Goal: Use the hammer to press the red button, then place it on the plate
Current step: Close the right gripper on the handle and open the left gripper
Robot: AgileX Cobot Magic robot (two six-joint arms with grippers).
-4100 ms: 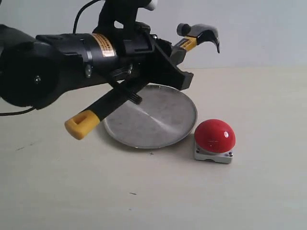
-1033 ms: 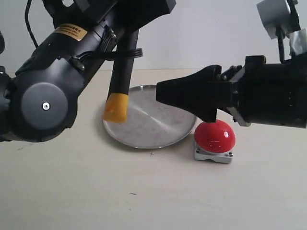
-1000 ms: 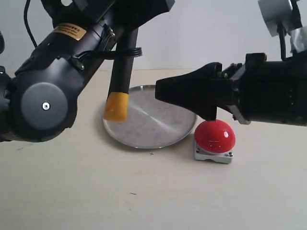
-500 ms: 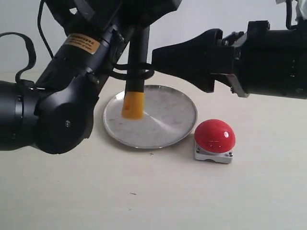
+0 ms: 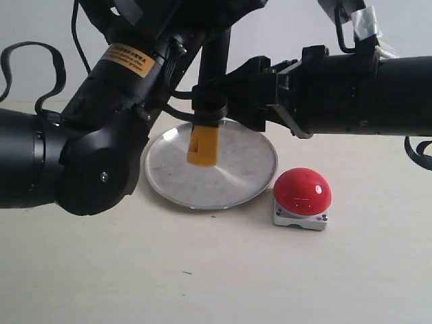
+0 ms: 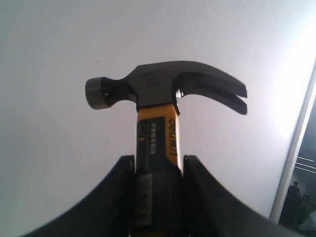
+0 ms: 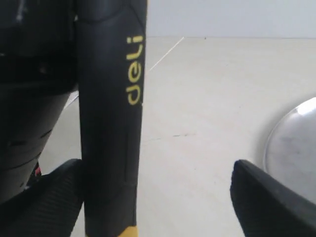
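Observation:
My left gripper (image 6: 158, 167) is shut on the hammer just below its yellow neck band, with the dark steel head (image 6: 163, 86) pointing up. In the exterior view the hammer (image 5: 214, 61) hangs upright and its yellow end (image 5: 204, 146) is above the silver plate (image 5: 250, 169). My right gripper (image 5: 219, 96) reaches in from the right. It is open, its fingers wide apart around the black handle (image 7: 111, 113), which lies close against one finger (image 7: 57, 195). The red button (image 5: 302, 189) sits on its grey base beside the plate, with nothing touching it.
The bulky left arm (image 5: 81, 155) fills the left of the exterior view, over the table. The right arm (image 5: 364, 88) spans the upper right, above the button. Pale tabletop (image 5: 202, 270) stretches in front of the plate and button.
The hammer has swung upright and shifted right over the plate. My right gripper has risen a little and moved left until its open fingers bracket the handle.

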